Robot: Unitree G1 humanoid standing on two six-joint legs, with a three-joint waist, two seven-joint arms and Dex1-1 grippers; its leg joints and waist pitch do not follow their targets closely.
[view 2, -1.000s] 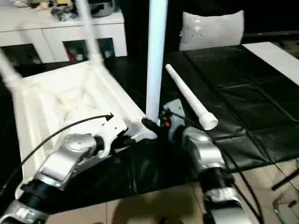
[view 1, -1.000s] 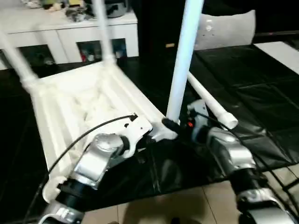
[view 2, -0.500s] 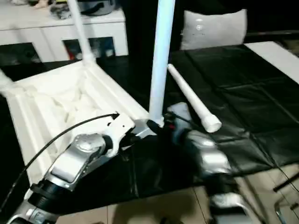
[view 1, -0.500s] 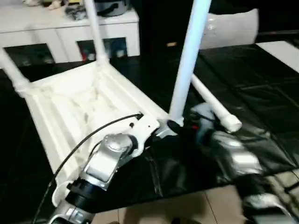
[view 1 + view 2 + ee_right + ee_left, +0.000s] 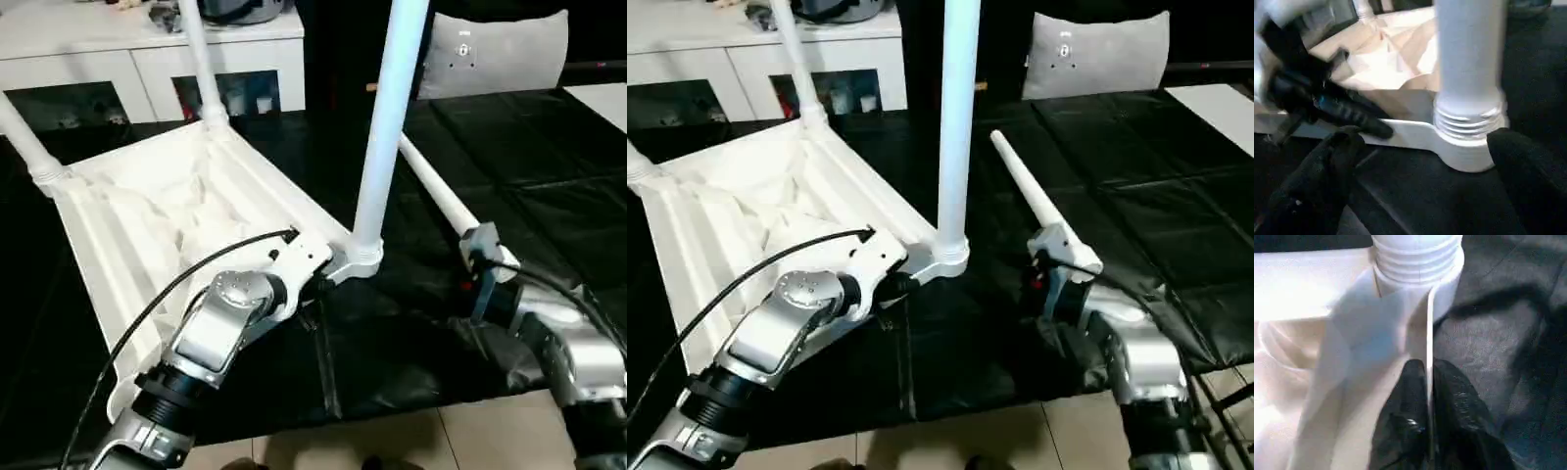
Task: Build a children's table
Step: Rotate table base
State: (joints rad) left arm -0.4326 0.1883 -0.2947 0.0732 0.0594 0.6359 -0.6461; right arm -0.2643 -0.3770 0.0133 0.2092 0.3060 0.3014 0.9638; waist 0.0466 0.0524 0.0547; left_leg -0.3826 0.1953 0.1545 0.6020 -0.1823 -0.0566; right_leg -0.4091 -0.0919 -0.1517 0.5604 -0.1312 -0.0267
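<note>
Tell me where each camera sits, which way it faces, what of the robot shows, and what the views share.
Left and right eye views: on the head, looking forward and down at the upturned tabletop; silver forearms show.
Left wrist view: on the left wrist, facing the screwed-in leg; left end effector pinches the tabletop's rim.
Right wrist view: on the right wrist, facing the same leg; right end effector stands open.
Shared: that leg's threaded base; a loose leg lies on the black sheet.

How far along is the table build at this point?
Done: three legs stand in corner sockets of the upturned tabletop. In hand: the left gripper pinches the tabletop rim beside the nearest leg; the right gripper is open, holding nothing. Left: the fourth leg lies loose on the black mat.
</note>
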